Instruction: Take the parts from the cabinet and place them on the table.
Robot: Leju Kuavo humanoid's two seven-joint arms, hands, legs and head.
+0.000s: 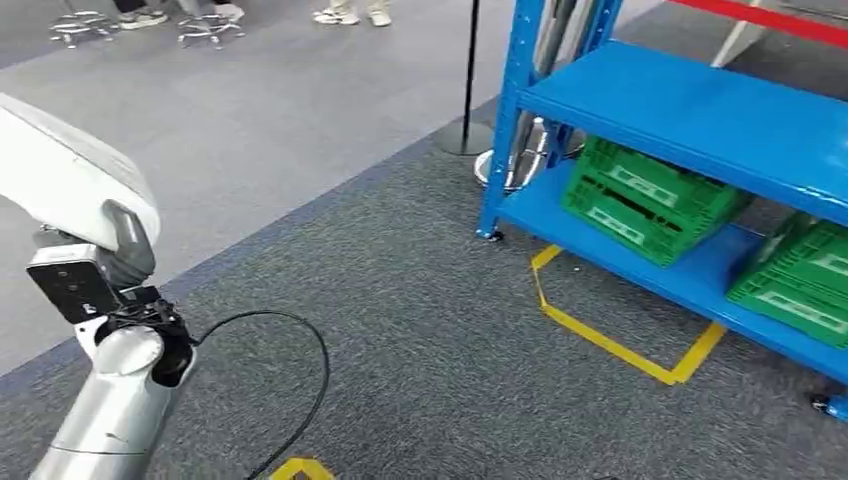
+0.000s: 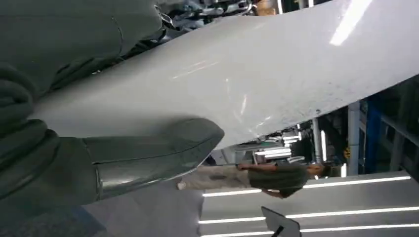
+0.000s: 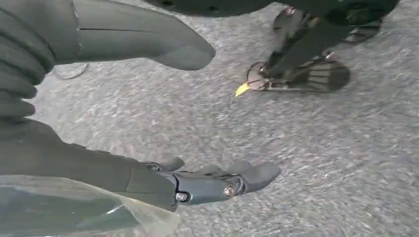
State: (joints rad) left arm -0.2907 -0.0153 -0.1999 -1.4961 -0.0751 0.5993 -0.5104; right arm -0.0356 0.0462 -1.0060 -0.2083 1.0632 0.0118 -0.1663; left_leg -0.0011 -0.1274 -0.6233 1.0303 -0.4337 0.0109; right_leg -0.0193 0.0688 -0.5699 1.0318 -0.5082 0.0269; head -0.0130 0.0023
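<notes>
Head view puts the green crates (image 1: 640, 200) lower right, on the blue rack's (image 1: 700, 110) bottom shelf; rigid, light plastic, I'd guess, best gripped by the rims. Right hand (image 3: 148, 113) hangs open, empty. Left hand (image 2: 99, 158): unclear.

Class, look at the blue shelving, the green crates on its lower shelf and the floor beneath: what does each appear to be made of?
Blue shelving: probably painted metal, smooth and glossy.
Green crates: likely moulded plastic, with slotted ribbed walls.
Floor: looks like dark grey carpet, speckled and matte.
</notes>
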